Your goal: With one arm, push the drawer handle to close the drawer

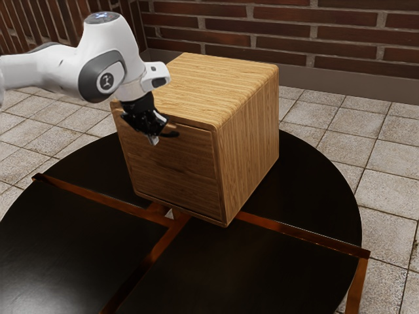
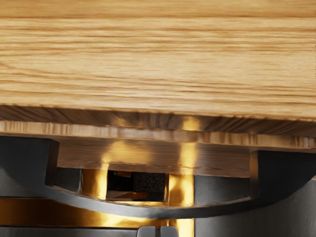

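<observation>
The gripper [image 1: 154, 139] is at the upper part of the wooden cabinet's [image 1: 252, 124] drawer front [image 1: 177, 170], beside the dark handle [image 1: 172, 134]. From the wrist view, the curved black handle [image 2: 158, 213] bows out from the drawer front [image 2: 222, 138]. Just outside its middle are the two fingertips of the gripper [image 2: 158, 231], close together with nothing held. A thin shadowed strip separates the drawer's top edge from the cabinet top [image 2: 158, 64]; the drawer front sits almost flush. Whether fingertips and handle touch is unclear.
The cabinet stands on a round black table [image 1: 301, 196] with reddish-brown strips [image 1: 294, 233]. Pale floor tiles [image 1: 393, 157] surround it, and a brick wall [image 1: 327, 33] rises behind.
</observation>
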Robot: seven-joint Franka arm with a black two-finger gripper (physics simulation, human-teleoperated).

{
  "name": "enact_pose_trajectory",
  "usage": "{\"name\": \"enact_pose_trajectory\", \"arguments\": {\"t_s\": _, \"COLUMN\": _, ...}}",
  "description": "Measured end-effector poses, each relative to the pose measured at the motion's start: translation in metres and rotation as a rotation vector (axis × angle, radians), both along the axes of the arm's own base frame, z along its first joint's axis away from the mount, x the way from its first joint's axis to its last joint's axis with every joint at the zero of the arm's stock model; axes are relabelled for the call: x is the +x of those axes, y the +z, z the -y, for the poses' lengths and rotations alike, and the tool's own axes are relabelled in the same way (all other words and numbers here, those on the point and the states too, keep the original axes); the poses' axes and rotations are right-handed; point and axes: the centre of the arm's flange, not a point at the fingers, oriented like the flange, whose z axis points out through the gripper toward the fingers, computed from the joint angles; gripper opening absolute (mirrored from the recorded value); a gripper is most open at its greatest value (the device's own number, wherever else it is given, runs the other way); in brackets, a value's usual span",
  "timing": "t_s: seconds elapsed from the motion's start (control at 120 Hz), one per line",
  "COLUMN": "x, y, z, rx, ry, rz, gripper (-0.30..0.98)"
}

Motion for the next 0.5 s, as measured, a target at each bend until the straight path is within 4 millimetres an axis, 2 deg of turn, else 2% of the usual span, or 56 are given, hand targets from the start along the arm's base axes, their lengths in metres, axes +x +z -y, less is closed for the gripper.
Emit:
{"name": "enact_pose_trajectory", "arguments": {"t_s": 0.1, "x": 0.005, "y": -0.005, "z": 0.013, "rx": 0.015, "ry": -0.017, "rz": -0.001, "gripper": -0.19}}
{"name": "enact_pose_trajectory", "arguments": {"t_s": 0.133, "x": 0.004, "y": -0.004, "z": 0.022, "rx": 0.012, "ry": -0.03, "rz": 0.0, "gripper": -0.1}}
{"name": "enact_pose_trajectory", "arguments": {"t_s": 0.167, "x": 0.0, "y": 0.0, "z": 0.023, "rx": 0.005, "ry": -0.032, "rz": 0.006, "gripper": -0.1}}
{"name": "enact_pose_trajectory", "arguments": {"t_s": 0.183, "x": -0.008, "y": 0.004, "z": 0.023, "rx": 0.003, "ry": -0.033, "rz": 0.008, "gripper": -0.1}}
{"name": "enact_pose_trajectory", "arguments": {"t_s": 0.25, "x": -0.076, "y": 0.028, "z": 0.012, "rx": -0.007, "ry": -0.024, "rz": 0.027, "gripper": -0.1}}
{"name": "enact_pose_trajectory", "arguments": {"t_s": 0.283, "x": -0.121, "y": 0.06, "z": 0.002, "rx": -0.013, "ry": -0.011, "rz": 0.073, "gripper": -0.09}}
{"name": "enact_pose_trajectory", "arguments": {"t_s": 0.308, "x": -0.15, "y": 0.091, "z": -0.001, "rx": -0.016, "ry": -0.009, "rz": 0.116, "gripper": -0.03}}
{"name": "enact_pose_trajectory", "arguments": {"t_s": 0.317, "x": -0.158, "y": 0.104, "z": -0.002, "rx": -0.017, "ry": -0.009, "rz": 0.133, "gripper": -0.02}}
{"name": "enact_pose_trajectory", "arguments": {"t_s": 0.358, "x": -0.191, "y": 0.198, "z": 0.007, "rx": -0.016, "ry": -0.027, "rz": 0.237, "gripper": 0.08}}
{"name": "enact_pose_trajectory", "arguments": {"t_s": 0.383, "x": -0.211, "y": 0.243, "z": 0.011, "rx": -0.015, "ry": -0.036, "rz": 0.276, "gripper": 0.14}}
{"name": "enact_pose_trajectory", "arguments": {"t_s": 0.4, "x": -0.22, "y": 0.265, "z": 0.011, "rx": -0.013, "ry": -0.036, "rz": 0.288, "gripper": 0.17}}
{"name": "enact_pose_trajectory", "arguments": {"t_s": 0.442, "x": -0.231, "y": 0.294, "z": 0.009, "rx": -0.001, "ry": -0.03, "rz": 0.275, "gripper": 0.26}}
{"name": "enact_pose_trajectory", "arguments": {"t_s": 0.5, "x": -0.232, "y": 0.303, "z": 0.006, "rx": 0.017, "ry": -0.02, "rz": 0.209, "gripper": 0.36}}
